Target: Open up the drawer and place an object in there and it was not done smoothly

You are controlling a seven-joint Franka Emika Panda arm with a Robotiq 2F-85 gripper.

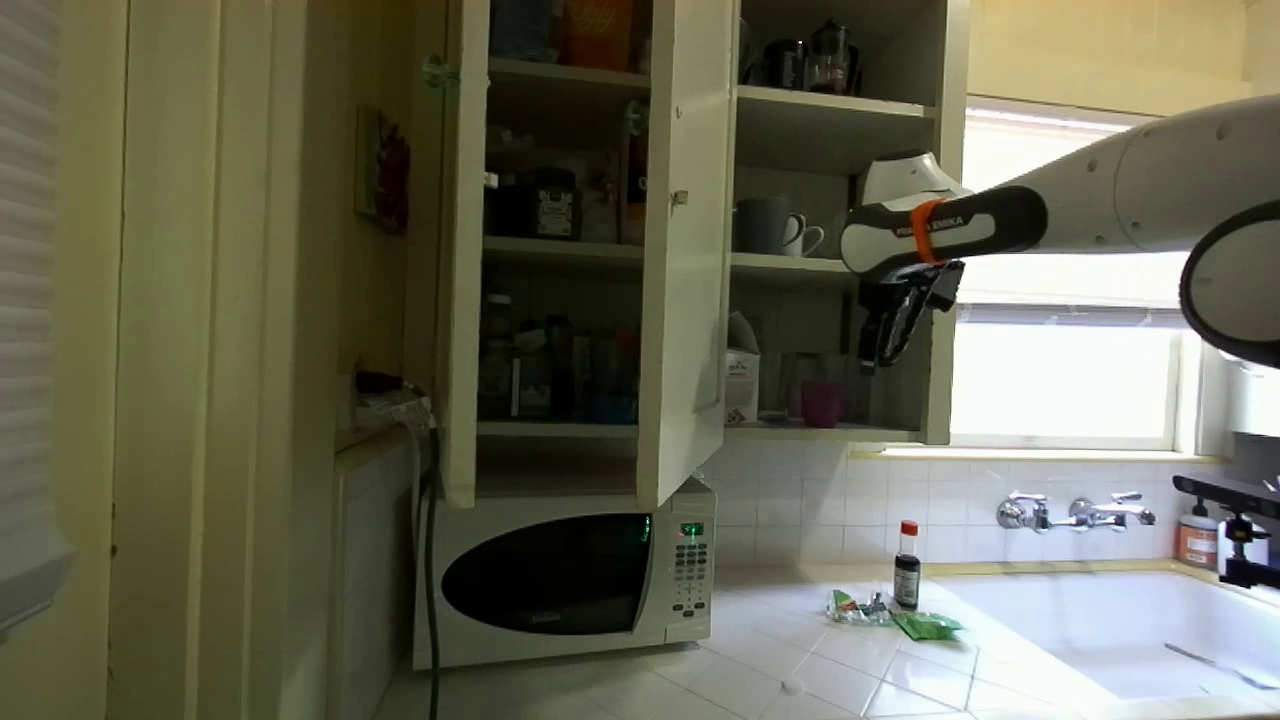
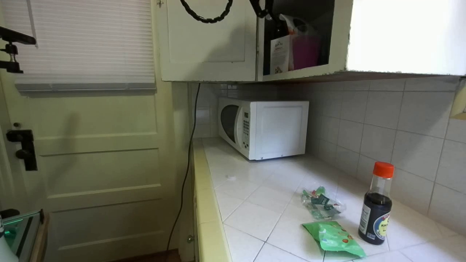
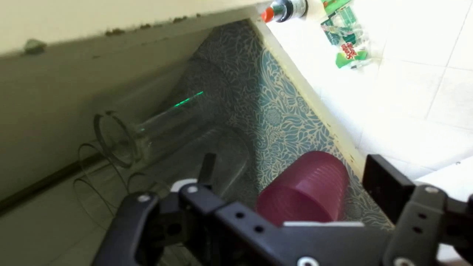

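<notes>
The cream-white cabinet is open, and its panel door stands swung out; the cabinet frame also shows in an exterior view. The pink-magenta cup stands upright on the bottom shelf near its front edge. It also shows in an exterior view and in the wrist view, mouth towards the camera. My gripper is in front of the cabinet's right part, above and to the right of the cup. In the wrist view the gripper is open and empty, fingers apart on either side of the cup.
Clear glasses stand beside the cup on the shelf. A white carton is to its left. Mugs sit on the shelf above. Below are the microwave, red-capped bottle, green packet and sink.
</notes>
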